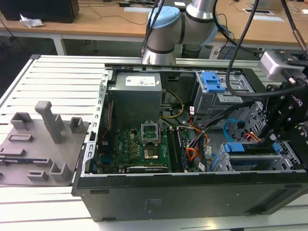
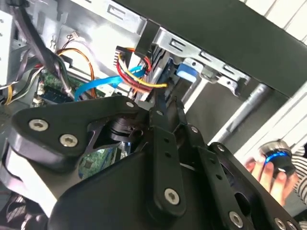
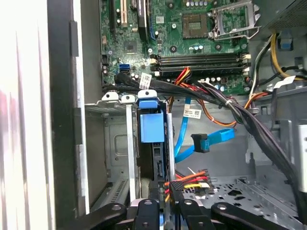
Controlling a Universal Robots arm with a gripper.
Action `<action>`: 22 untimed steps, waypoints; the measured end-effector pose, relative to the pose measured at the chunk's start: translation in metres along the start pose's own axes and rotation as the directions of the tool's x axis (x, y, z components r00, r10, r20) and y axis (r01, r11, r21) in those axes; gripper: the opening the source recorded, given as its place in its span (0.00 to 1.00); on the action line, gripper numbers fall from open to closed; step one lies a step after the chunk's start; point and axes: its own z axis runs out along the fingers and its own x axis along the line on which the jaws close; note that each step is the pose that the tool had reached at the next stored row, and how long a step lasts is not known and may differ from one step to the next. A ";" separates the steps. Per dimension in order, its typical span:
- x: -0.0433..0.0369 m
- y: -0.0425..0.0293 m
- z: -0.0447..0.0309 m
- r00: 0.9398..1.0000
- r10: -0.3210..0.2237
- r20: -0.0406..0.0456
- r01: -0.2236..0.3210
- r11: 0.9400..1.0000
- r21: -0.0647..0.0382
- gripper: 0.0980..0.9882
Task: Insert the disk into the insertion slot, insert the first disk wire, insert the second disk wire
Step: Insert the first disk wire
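1. Gripper, second wrist view: fingers partly open beside the dark plug of the first wire, which has red, yellow and black leads.
2. Disk sits in the slot with its blue carrier end showing. The first wire's plug is just beside the disk's edge.
3. Second wire, light blue, loops near the disk with its plug hanging free.
4. Exterior view: the slot is at lower right of the frame, inside the open case.
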 end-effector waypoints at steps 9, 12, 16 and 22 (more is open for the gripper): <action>0.0003 0.0004 -0.0095 1.000 0.000 0.000 0.000 1.000 0.000 0.14; 0.0003 0.0004 -0.0096 1.000 0.000 0.000 0.000 1.000 0.000 0.01; 0.0003 0.0004 -0.0098 1.000 0.000 0.000 0.000 1.000 0.000 0.01; 0.0010 0.0103 -0.0094 1.000 0.000 0.000 0.000 1.000 0.000 0.01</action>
